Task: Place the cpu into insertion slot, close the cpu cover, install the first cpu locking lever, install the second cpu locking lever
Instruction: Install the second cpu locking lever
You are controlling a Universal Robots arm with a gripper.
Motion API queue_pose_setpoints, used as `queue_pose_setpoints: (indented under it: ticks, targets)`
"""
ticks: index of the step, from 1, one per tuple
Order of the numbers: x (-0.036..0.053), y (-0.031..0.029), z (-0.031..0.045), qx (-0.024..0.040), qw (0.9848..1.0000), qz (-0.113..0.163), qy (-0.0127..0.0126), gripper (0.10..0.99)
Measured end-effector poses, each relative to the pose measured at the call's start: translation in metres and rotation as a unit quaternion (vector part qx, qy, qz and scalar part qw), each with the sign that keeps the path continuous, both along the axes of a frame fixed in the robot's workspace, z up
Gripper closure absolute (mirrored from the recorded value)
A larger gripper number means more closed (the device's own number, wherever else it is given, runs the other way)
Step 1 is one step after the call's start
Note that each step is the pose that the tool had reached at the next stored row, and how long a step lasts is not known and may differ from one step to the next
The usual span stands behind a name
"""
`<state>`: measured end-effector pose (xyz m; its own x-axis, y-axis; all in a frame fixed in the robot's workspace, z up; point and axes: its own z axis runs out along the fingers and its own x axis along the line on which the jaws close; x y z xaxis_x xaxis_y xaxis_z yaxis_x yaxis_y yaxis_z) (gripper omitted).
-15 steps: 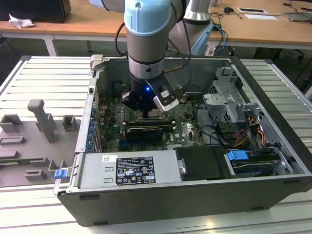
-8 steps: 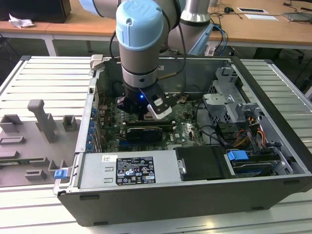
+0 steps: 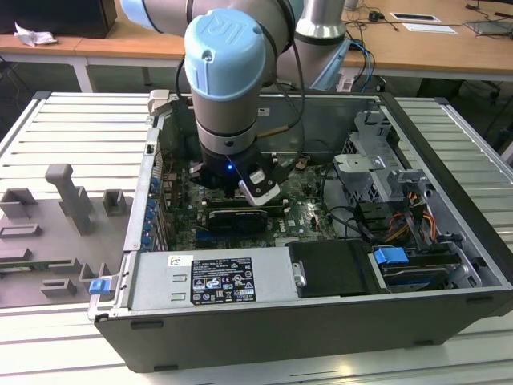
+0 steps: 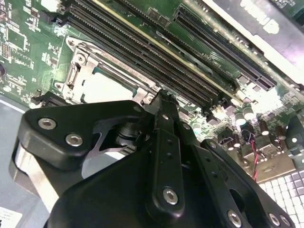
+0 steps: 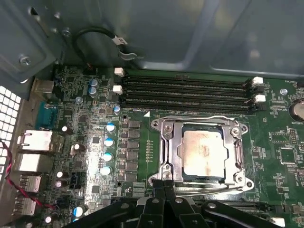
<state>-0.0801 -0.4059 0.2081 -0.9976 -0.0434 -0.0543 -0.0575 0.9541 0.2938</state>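
The cpu (image 5: 205,151), a pale silver square, lies in the insertion slot (image 5: 243,183) on the green board. The cpu cover (image 5: 170,152), a silvery frame, lies flat around it. One thin wire lever (image 5: 194,118) runs along the socket edge beside the memory slots, and another (image 5: 213,186) along the opposite edge. My gripper (image 5: 165,179) is shut, its black fingertips together at that second edge, touching or just above the lever's end. In the second wrist view the gripper (image 4: 161,95) points down beside the cpu (image 4: 107,88) and cover (image 4: 78,78). In the exterior view the arm (image 3: 227,88) reaches into the open case.
Long black memory slots (image 5: 185,92) lie next to the socket, with the grey case wall (image 5: 190,33) behind them. Capacitors (image 5: 108,142) stand to one side. A black graphics card (image 3: 236,218), power supply (image 3: 216,281) and drive cage (image 3: 377,152) crowd the case. A grey fixture plate (image 3: 56,233) lies outside.
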Motion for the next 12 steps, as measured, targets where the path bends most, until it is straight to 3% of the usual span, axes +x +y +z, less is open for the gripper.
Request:
queue_pose_setpoints:
  ticks: [4, 12]
  targets:
    - [-0.0008, -0.0001, -0.0044, 0.0053, 1.0, 0.0, -0.0001, 0.98]
    - [-0.0012, -0.0003, -0.013, 0.0233, 0.9997, 0.0, -0.0006, 0.98]
